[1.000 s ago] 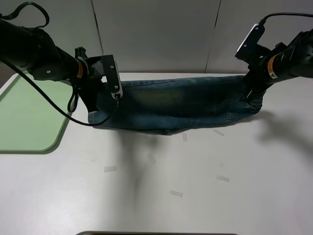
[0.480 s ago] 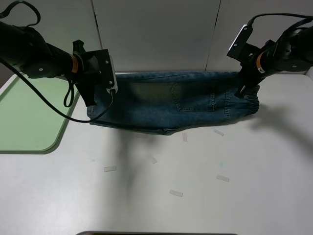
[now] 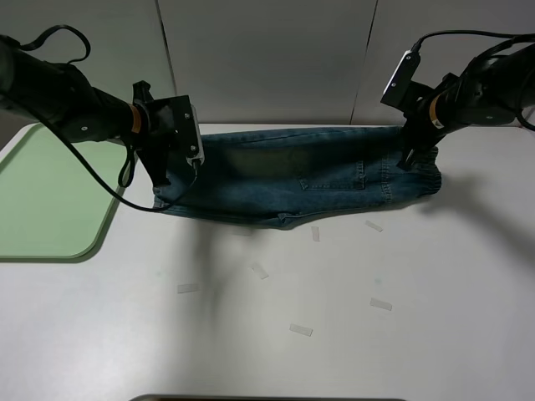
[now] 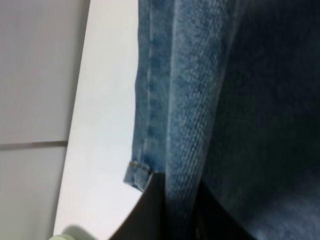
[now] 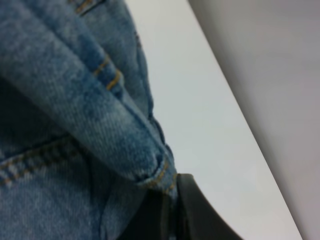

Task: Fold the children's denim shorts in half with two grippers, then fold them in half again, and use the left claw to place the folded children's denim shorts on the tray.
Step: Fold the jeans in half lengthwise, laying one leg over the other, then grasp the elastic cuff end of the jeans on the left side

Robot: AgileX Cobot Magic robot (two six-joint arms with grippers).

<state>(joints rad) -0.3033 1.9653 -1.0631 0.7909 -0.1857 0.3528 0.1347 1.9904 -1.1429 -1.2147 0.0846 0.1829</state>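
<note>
The denim shorts (image 3: 301, 175) lie folded lengthwise along the far part of the white table. My left gripper (image 3: 177, 171) is shut on the shorts' left end, near the hem; the left wrist view shows denim (image 4: 200, 100) pinched between the dark fingers (image 4: 150, 210). My right gripper (image 3: 411, 157) is shut on the right end by the elastic waistband (image 3: 428, 180); the right wrist view shows a denim fold (image 5: 90, 115) held in the fingers (image 5: 195, 210). The green tray (image 3: 46, 196) lies at the far left.
Several small white paper scraps (image 3: 301, 330) lie on the table (image 3: 334, 351) in front of the shorts. A grey panel wall (image 3: 267, 58) stands right behind the table's far edge.
Both grippers have carried the held edge of the shorts toward the far side and lowered it; the shorts now lie flatter and more compact.
</note>
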